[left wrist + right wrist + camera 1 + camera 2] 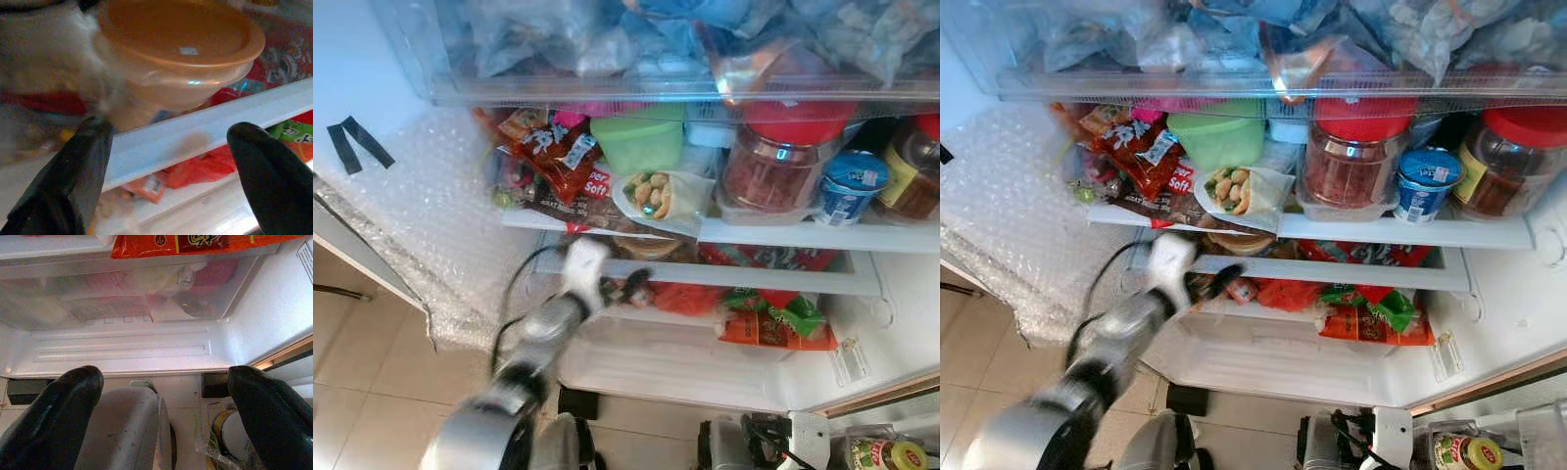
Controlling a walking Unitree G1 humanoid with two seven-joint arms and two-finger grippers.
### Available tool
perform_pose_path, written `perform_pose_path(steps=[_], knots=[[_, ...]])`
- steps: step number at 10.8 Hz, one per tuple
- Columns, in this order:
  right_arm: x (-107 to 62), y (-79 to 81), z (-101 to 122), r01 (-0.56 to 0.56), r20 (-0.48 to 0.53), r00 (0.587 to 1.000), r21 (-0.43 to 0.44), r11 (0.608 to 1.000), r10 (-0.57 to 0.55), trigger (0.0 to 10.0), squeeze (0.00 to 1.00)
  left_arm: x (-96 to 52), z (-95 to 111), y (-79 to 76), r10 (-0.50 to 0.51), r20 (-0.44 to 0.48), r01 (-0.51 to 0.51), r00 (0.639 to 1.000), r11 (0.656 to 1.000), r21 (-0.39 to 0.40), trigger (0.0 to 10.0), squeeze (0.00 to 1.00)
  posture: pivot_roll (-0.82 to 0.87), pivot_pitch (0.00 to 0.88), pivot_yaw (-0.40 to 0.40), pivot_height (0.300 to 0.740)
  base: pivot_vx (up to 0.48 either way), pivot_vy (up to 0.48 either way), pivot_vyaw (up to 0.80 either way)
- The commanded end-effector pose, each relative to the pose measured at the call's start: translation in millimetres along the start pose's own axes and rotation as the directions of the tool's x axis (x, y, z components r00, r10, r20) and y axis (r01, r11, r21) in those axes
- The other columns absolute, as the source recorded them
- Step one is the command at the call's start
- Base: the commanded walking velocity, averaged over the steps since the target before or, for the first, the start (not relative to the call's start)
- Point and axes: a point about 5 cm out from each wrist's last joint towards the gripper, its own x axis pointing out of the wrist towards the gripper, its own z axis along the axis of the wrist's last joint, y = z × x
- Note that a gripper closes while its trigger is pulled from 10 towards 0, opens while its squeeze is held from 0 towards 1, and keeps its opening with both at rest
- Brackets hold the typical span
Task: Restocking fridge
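While the left arm reaches into the open fridge [901,294], its left gripper [166,147] holds the two black fingers [83,166] wide apart and they grasp nothing. Just beyond them stands an orange translucent plastic tub with a rounded lid [181,54]. It has a small pale label on the lid and it is a little blurred. The tub sits on the middle shelf, close behind the white front edge of that shelf [205,134], and it lies between the lines of the two fingers but does not touch them. In the eye views the same tub [648,247] shows under the upper shelf, beside the fingers near the left end of the middle shelf.

On the upper shelf stand a light green plastic box [641,137], a large glass jar with a red lid [783,162] and a small blue yoghurt cup [852,186].

The right gripper [164,396] hangs low before the bottom of the fridge, its fingers wide apart and empty.
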Motion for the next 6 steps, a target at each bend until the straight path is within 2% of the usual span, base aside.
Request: perform_pose_path(steps=[1,4,5,6], knots=[[-16.4,-2.1,-35,0.034,-0.167,0.986,0.028,0.999,-0.029,10.0,0.0,-15.1,-6,3.8,0.003,0.027,-0.004,1.0,1.0,0.023,10.0,0.0,-0.23,0.124,0.107,0.65,0.0,0.0,0.0],[-9.7,1.1,-28,0.031,-0.169,0.985,0.028,0.999,-0.026,10.0,0.0,-40.1,-15,-8.9,-0.044,0.041,0.041,0.998,0.997,0.064,10.0,0.0,-0.22,0.076,0.114,0.65,0.0,0.0,0.0],[-8.5,1.5,-27,0.033,-0.171,0.985,0.029,0.999,-0.028,10.0,0.0,-43.2,-14,-11.0,-0.043,0.055,0.039,0.998,0.997,0.071,10.0,0.0,-0.23,0.06,0.116,0.65,0.0,0.0,0.0],[-7.9,1.0,-28,0.051,-0.183,0.982,0.034,0.998,-0.044,10.0,0.0,-50.2,-4,-14.9,-0.019,0.096,0.008,0.995,0.994,0.109,10.0,0.0,-0.24,0.015,0.127,0.65,0.0,0.0,0.0]])
